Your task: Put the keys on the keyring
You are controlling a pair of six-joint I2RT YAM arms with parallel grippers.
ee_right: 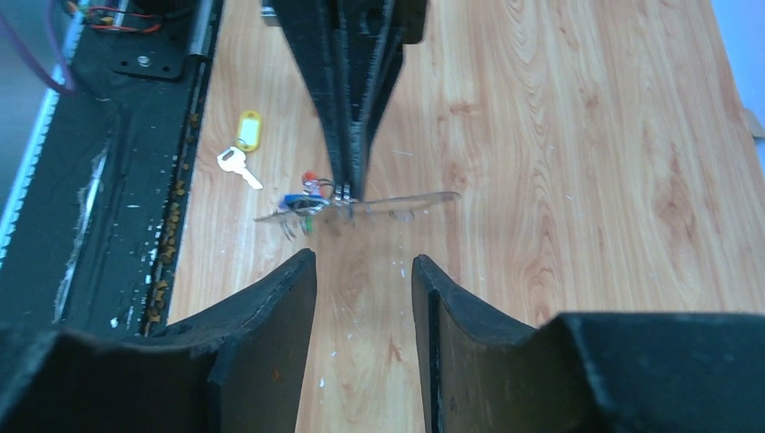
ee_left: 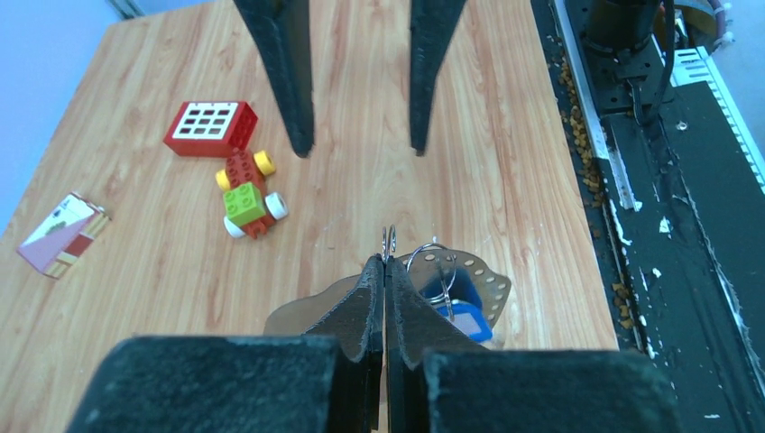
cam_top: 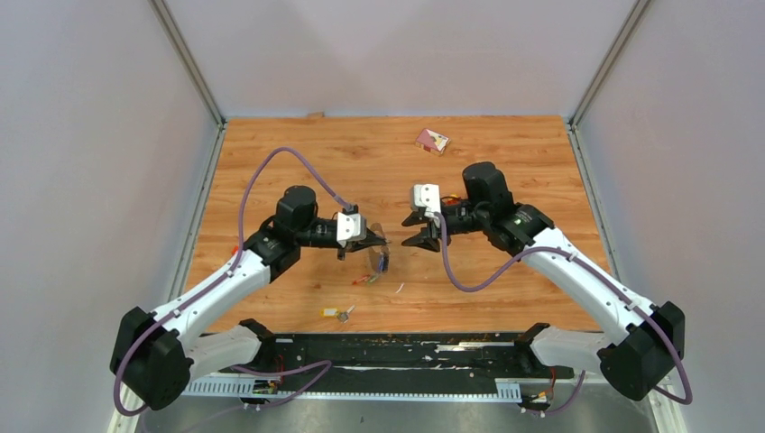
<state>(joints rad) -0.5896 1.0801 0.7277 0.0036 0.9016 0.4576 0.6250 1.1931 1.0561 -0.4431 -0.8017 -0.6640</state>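
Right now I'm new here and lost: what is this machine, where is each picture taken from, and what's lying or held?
Two robot arms at a wooden table. One picture looks down from above; the other two come from wrist cameras. The left gripper is shut, pinching the keyring. The right gripper is open, empty. A yellow-tagged key and a red-tagged key lie loose. A toy car, a red block and a small box lie there too.

Keyring [cam_top: 378, 256] left of right claw [cam_top: 409, 231], key [cam_top: 336, 313] near table's [cam_top: 505, 162] front edge
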